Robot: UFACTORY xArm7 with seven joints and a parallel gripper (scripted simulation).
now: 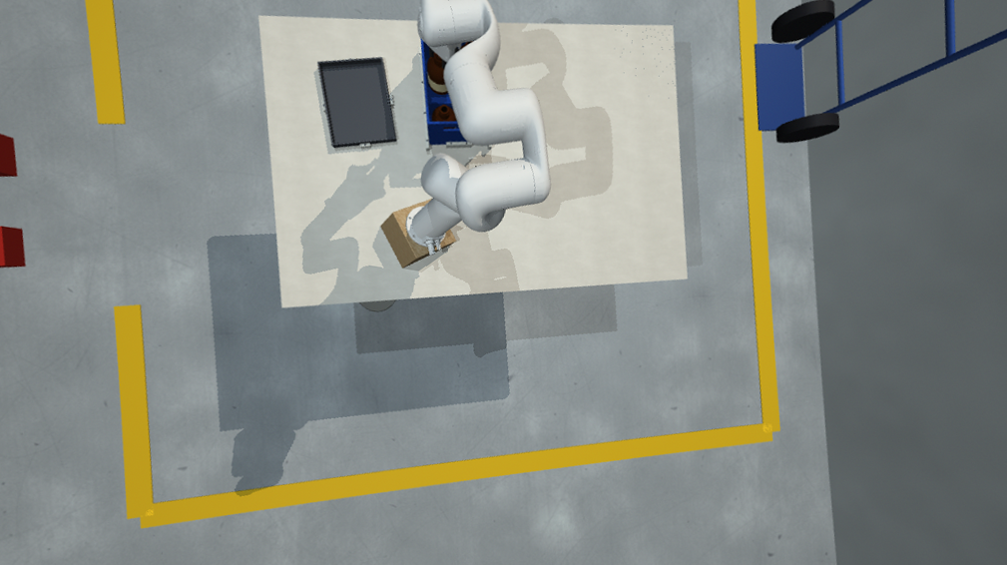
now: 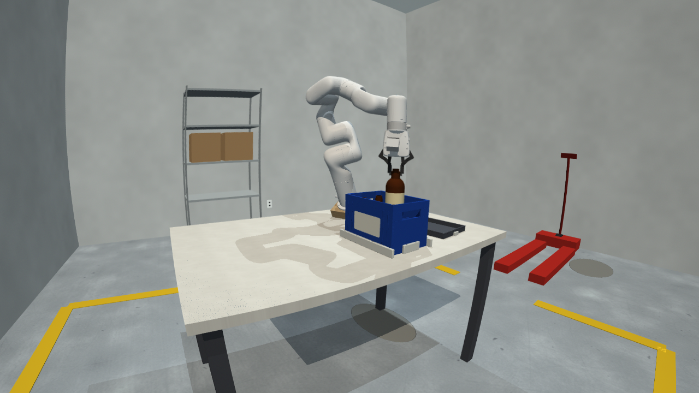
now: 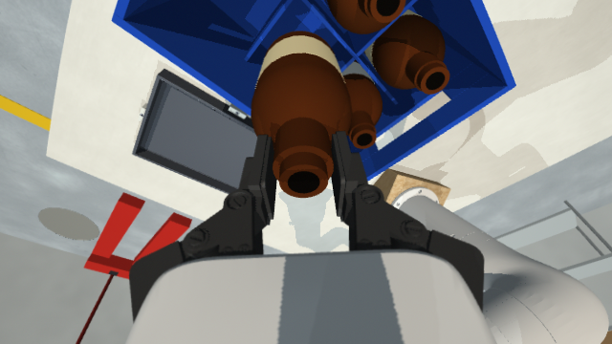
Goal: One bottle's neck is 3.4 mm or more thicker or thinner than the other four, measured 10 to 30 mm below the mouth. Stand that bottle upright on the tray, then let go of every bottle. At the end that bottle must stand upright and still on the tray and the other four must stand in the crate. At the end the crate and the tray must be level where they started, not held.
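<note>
My gripper [image 3: 302, 152] [image 2: 396, 168] is shut on the thick neck of a brown bottle [image 3: 301, 102] [image 2: 395, 188] with a cream label. It holds the bottle upright, partly raised above the blue crate [image 2: 371, 222] [image 3: 492, 57] [image 1: 425, 100]. Three other brown bottles show in the crate in the wrist view, one [image 3: 411, 57] to the right, one [image 3: 365, 102] with a thinner neck just behind the held one, one [image 3: 368, 10] at the top edge. The dark grey tray [image 1: 355, 104] [image 3: 191, 134] [image 2: 442, 228] lies empty beside the crate on the table [image 2: 234, 273].
A tan block [image 1: 406, 242] [image 3: 411, 188] carries the arm's base at the table edge. A shelf rack with cardboard boxes [image 2: 220, 146] stands by the wall. A red pallet jack [image 2: 547, 249] stands on the floor. Yellow floor tape [image 1: 760, 230] rings the table.
</note>
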